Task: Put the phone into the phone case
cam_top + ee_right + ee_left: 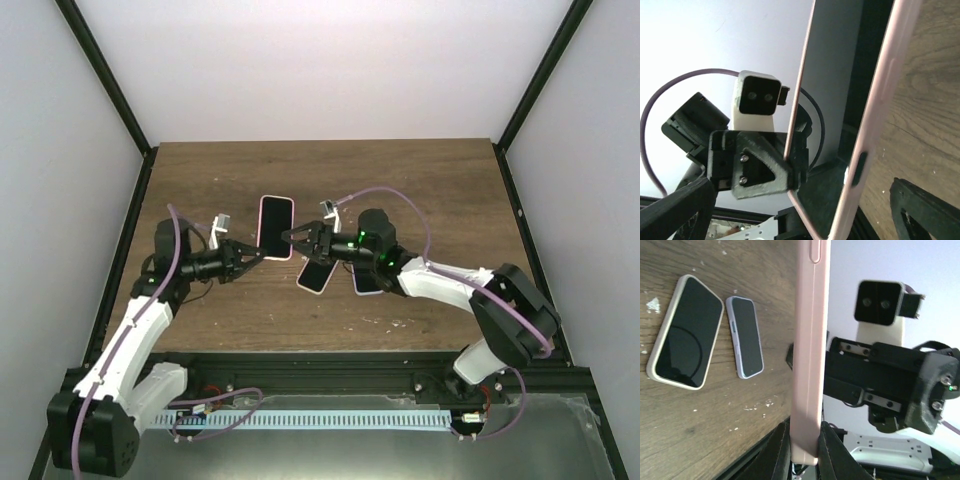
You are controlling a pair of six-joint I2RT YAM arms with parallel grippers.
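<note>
One smooth, round-cornered pink case (807,365) stands pinched in left jaws; right jaws gape.

A glossy pink phone case (883,80) stands edge-on between the black jaws of the right gripper (802,200). The jaws are spread wide, one on each side, and neither touches it. An oval cut-out shows in the case's thick rim. Beyond the case, to the left, the left gripper (785,162) clamps the thin rim at a black triangular plate. Above that plate sit a white two-lens camera block (759,98) and a looping purple cable (707,70). The brown wooden surface (925,125) shows past the case.
</note>
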